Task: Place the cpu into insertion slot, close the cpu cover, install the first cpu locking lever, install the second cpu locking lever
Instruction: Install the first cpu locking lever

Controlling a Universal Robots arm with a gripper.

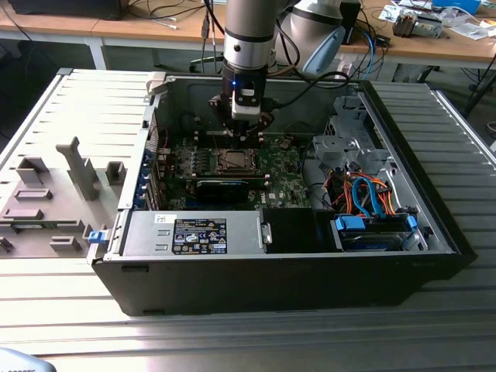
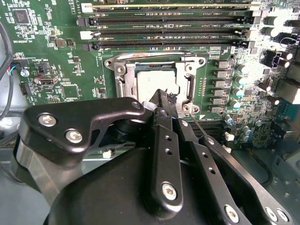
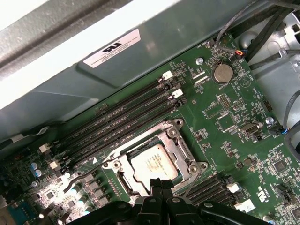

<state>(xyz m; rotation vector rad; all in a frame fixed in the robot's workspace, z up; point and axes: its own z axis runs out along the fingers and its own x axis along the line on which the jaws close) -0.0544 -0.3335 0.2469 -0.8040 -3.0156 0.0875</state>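
The cpu (image 2: 152, 82) (image 3: 152, 161) lies flat in the insertion slot (image 2: 120, 70) (image 3: 112, 165) on the green motherboard. The cpu cover (image 2: 188, 83) (image 3: 182, 146) is down around it, its window showing the chip's silver top. In both wrist views my gripper (image 2: 162, 96) (image 3: 161, 183) is shut and empty, its tips just above the chip's near edge. A thin locking lever (image 2: 198, 125) (image 3: 193, 183) stands up at a slant beside the fingers. A second lever (image 3: 82, 180) runs along the socket's other side. In the exterior view the gripper (image 1: 246, 136) hangs inside the open case above the cpu (image 1: 231, 161).
Black memory slots (image 2: 173, 33) (image 3: 122, 117) run next to the socket. The case wall (image 3: 140, 65) rises close behind them. A drive cage with orange and blue cables (image 1: 364, 194) fills the exterior view's right of the case, and a power supply (image 1: 194, 232) sits in front.
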